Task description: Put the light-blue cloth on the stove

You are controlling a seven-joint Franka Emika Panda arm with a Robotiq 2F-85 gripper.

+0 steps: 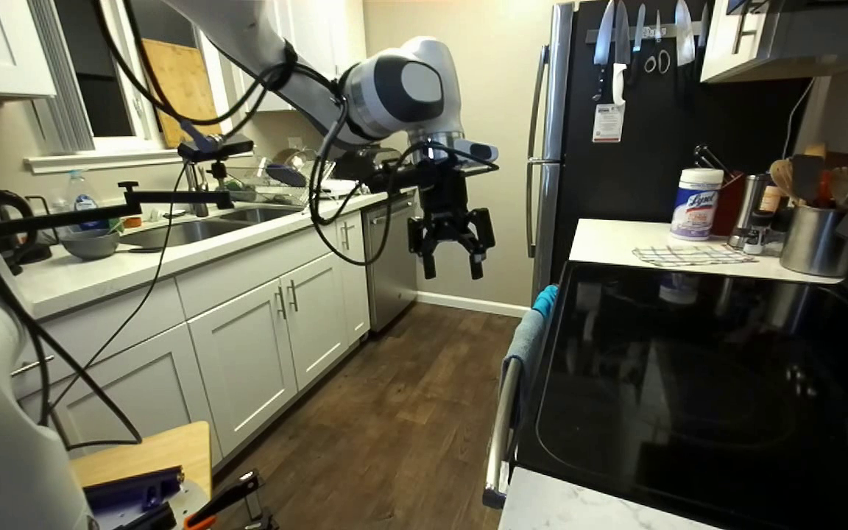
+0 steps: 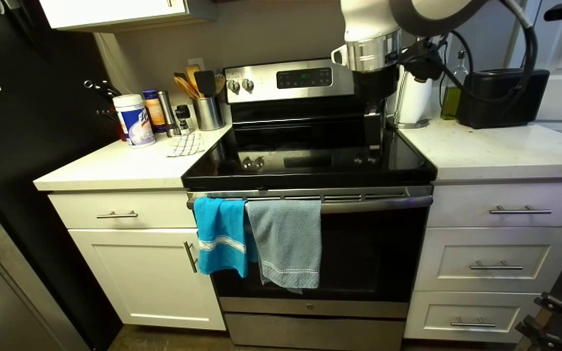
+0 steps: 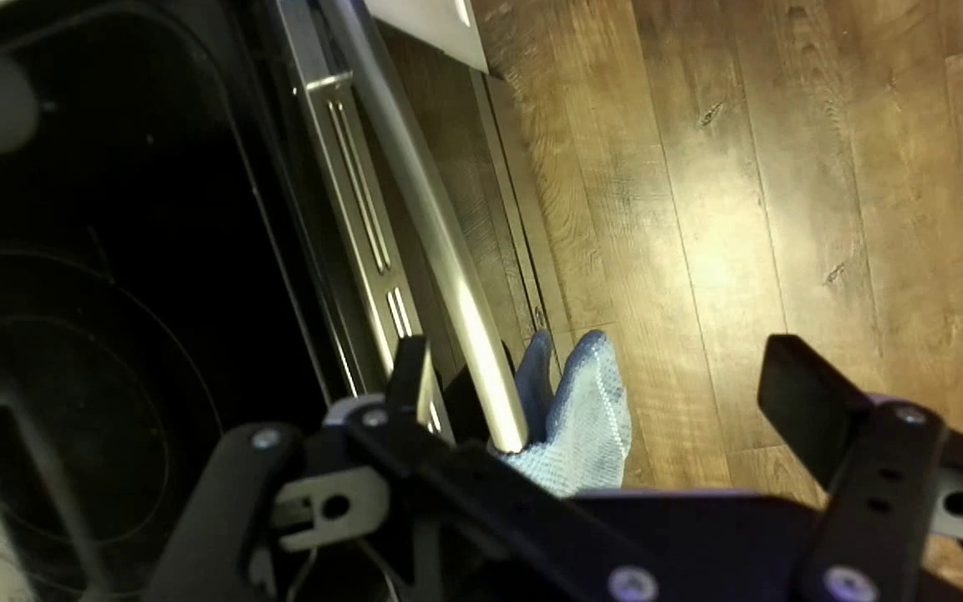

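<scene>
Probably, pinching the light-blue cloth [image 2: 286,243] together with the oven handle [image 2: 378,206] is our main risk.
We judge the greyer of two meant: it hangs below the front edge of the stove [image 2: 310,179], the bright-blue towel [image 2: 220,234] between it and a front corner of the worktop [image 2: 110,168]. A skewed descent could cause that, or catch the neighbour. Our fingers [image 3: 812,401] stand wide, empty, pointing down above the handle, the arm [image 1: 394,88] bent.

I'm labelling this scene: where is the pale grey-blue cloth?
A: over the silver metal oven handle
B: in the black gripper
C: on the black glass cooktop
A: the pale grey-blue cloth hangs over the silver metal oven handle, beside a bright turquoise cloth.
</scene>
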